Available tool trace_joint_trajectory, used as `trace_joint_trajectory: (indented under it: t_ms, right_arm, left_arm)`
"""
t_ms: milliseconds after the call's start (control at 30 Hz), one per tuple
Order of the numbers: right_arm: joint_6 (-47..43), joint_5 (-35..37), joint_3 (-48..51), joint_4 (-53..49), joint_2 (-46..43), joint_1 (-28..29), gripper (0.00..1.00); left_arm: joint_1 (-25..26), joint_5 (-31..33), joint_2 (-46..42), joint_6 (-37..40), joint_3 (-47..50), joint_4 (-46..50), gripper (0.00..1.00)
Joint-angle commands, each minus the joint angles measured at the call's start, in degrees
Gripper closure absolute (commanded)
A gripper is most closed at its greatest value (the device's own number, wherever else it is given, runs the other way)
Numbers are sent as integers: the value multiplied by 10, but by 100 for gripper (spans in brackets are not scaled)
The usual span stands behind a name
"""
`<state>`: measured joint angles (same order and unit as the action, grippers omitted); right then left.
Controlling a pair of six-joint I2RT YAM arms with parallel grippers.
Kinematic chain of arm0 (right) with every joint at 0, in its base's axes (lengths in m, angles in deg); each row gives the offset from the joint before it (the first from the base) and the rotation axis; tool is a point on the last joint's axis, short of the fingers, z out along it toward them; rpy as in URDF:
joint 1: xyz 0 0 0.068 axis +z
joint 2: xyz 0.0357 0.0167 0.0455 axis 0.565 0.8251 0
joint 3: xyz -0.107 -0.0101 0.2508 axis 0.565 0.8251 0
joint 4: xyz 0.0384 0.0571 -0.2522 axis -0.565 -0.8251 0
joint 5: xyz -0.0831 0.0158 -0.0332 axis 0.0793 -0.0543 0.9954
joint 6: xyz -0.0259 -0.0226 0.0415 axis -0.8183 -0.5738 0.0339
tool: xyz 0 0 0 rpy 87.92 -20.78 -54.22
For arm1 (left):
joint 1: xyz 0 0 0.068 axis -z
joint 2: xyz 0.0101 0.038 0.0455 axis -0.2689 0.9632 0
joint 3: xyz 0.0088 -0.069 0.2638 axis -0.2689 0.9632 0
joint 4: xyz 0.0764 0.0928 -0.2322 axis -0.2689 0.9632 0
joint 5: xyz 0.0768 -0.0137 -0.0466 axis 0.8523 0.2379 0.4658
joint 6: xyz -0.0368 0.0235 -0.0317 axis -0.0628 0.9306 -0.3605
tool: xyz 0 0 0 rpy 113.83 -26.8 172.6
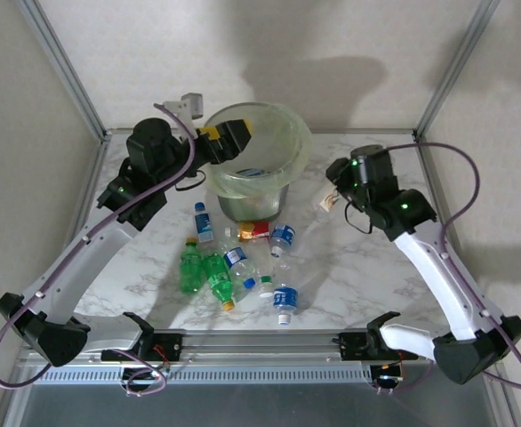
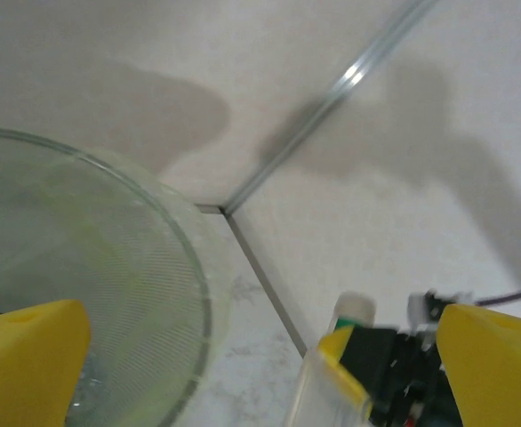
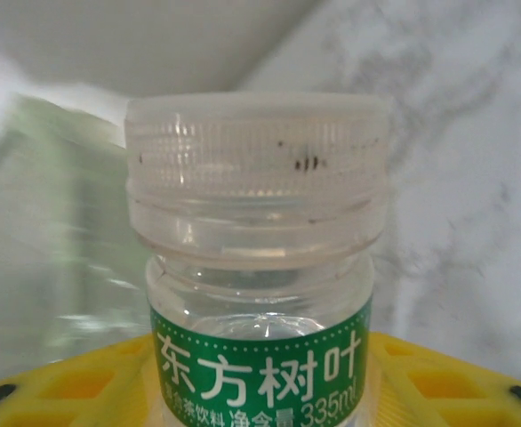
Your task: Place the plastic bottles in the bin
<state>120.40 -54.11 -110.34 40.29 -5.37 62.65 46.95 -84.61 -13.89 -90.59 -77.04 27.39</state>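
The bin [image 1: 292,142], a grey can with a pale green liner, stands at the back middle of the marble table. My left gripper [image 1: 234,138] hangs open over its left rim with nothing between the yellow fingers [image 2: 29,365]; the rim [image 2: 189,285] curves below. My right gripper [image 1: 334,191], right of the bin, is shut on a clear bottle with a green label and a whitish cap [image 3: 259,267]; the same bottle [image 2: 354,311] shows from the left wrist. Several plastic bottles lie in front of the bin: blue-labelled [image 1: 204,221], green [image 1: 190,267], red-labelled [image 1: 254,231].
Metal frame posts and pale walls close in the table on three sides. A small white bracket [image 1: 189,102] sits on my left arm. An aluminium rail [image 1: 260,342] runs along the near edge between the arm bases. Bare marble lies to the right of the bottle cluster.
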Motion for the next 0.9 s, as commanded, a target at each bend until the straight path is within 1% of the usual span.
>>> trace_joint_trajectory:
  t_ms: [0, 133, 267, 400, 467, 600, 767, 867]
  right_arm:
    - [-45, 10, -50, -5, -3, -4, 50]
    - [-61, -19, -90, 15, 8, -3, 50]
    - [-72, -58, -96, 53, 9, -3, 50]
    - [-74, -82, -97, 77, 12, -2, 49]
    - [-76, -95, -98, 91, 13, -2, 49]
    - [-83, -120, -108, 114, 17, 0, 49]
    - [-89, -133, -128, 127, 28, 7, 49]
    - [-92, -138, -143, 125, 39, 11, 48]
  left_arm:
    - [41, -66, 27, 41, -45, 15, 0]
    - [85, -99, 64, 68, -70, 41, 0]
    - [106, -125, 101, 83, -91, 71, 0]
    - [130, -110, 131, 112, -121, 113, 0]
    - [134, -107, 138, 116, -130, 121, 0]
    - [136, -123, 149, 118, -139, 123, 0]
    - [138, -131, 161, 119, -146, 130, 1]
    - [142, -135, 167, 119, -152, 135, 3]
